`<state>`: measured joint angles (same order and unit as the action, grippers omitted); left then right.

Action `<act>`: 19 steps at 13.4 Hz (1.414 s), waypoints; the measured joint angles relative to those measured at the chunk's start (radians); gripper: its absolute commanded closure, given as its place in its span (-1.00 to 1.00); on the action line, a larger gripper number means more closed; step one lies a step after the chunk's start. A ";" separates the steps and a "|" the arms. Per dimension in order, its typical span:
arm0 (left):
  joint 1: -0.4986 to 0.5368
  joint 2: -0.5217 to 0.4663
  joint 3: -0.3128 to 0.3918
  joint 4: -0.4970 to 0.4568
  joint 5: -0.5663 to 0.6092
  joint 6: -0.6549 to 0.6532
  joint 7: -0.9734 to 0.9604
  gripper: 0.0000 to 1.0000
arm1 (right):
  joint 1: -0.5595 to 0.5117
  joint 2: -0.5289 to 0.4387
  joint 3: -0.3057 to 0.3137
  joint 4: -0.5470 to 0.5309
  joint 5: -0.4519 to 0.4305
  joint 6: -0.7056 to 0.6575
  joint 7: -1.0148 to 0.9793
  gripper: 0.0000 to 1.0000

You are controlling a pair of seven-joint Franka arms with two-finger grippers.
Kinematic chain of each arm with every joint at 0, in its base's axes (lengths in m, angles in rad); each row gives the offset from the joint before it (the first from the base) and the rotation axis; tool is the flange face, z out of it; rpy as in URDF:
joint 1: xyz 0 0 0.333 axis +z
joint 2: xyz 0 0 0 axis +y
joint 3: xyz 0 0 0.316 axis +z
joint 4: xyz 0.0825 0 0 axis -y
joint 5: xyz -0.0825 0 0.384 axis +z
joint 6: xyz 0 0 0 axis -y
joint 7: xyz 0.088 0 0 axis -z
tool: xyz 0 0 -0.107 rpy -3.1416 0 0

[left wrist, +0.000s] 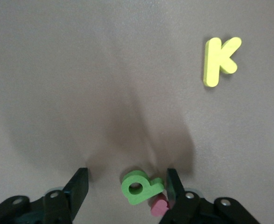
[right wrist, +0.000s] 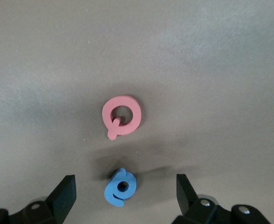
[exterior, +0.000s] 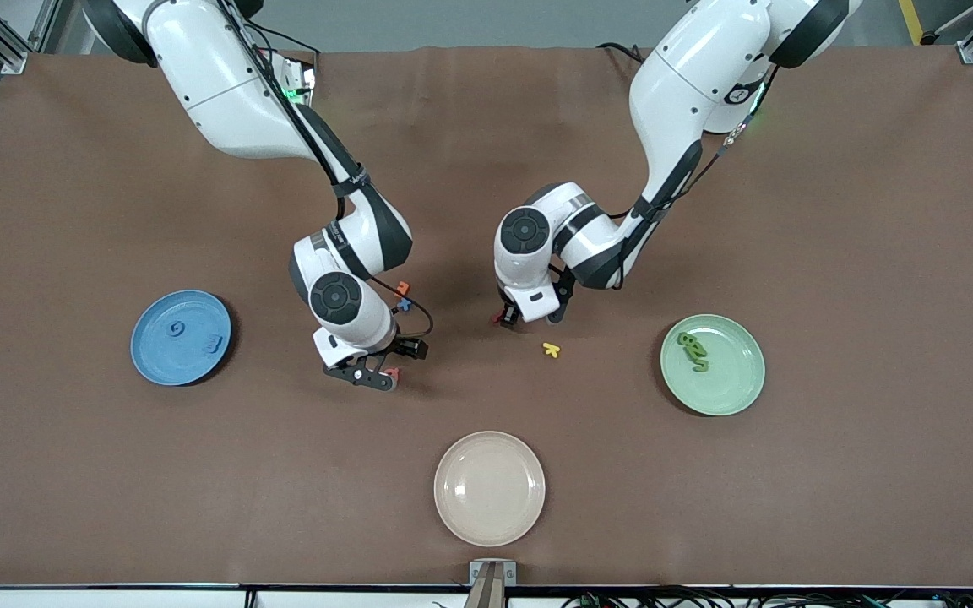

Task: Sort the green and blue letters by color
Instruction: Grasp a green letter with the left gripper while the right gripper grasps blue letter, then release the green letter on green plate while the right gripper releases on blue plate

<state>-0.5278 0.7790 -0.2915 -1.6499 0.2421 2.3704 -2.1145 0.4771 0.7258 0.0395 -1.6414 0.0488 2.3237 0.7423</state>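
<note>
Green P (left wrist: 140, 186) lies flat on the brown table (exterior: 833, 211), between the spread fingers of the left gripper (left wrist: 127, 184), one finger (left wrist: 174, 184) close beside it; nothing grasped. A red letter (left wrist: 158, 205) sits touching the P. Yellow K (left wrist: 221, 60) lies apart on the mat, toward the green plate (exterior: 736, 397), which carries green letters (exterior: 694, 351).

Blue P (right wrist: 121, 186) lies flat between the released fingers of the right gripper (right wrist: 126, 189), touching neither. Pink Q (right wrist: 121, 116) lies near it. Blue plate (exterior: 157, 363) at the right arm's end holds two blue letters (exterior: 176, 328). A beige plate (exterior: 490, 523) stands nearest the front camera. A small orange letter (exterior: 403, 288) shows beside the right arm's wrist.
</note>
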 measured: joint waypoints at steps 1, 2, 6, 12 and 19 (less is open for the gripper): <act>-0.001 0.000 0.000 0.000 0.003 0.000 0.000 -0.37 | 0.004 0.005 0.000 0.001 0.000 0.000 0.000 -0.55; -0.002 0.000 0.000 0.002 0.006 0.000 0.000 -0.20 | 0.008 0.010 0.000 0.002 0.000 0.000 0.001 -0.48; -0.005 0.000 0.000 0.013 0.011 0.003 0.000 0.98 | 0.013 0.019 0.000 0.005 0.000 0.000 0.002 -0.26; 0.012 -0.013 0.008 0.032 0.106 -0.013 0.034 1.00 | 0.013 0.019 0.000 0.008 0.001 0.000 0.004 0.09; 0.212 -0.191 0.009 0.028 0.107 -0.219 0.423 1.00 | 0.014 0.019 0.000 0.012 0.001 0.000 0.013 0.65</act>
<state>-0.3158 0.5884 -0.2829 -1.6218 0.3496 2.1513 -1.6919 0.4908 0.7449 0.0394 -1.6295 0.0501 2.3237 0.7555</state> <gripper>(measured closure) 0.617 0.678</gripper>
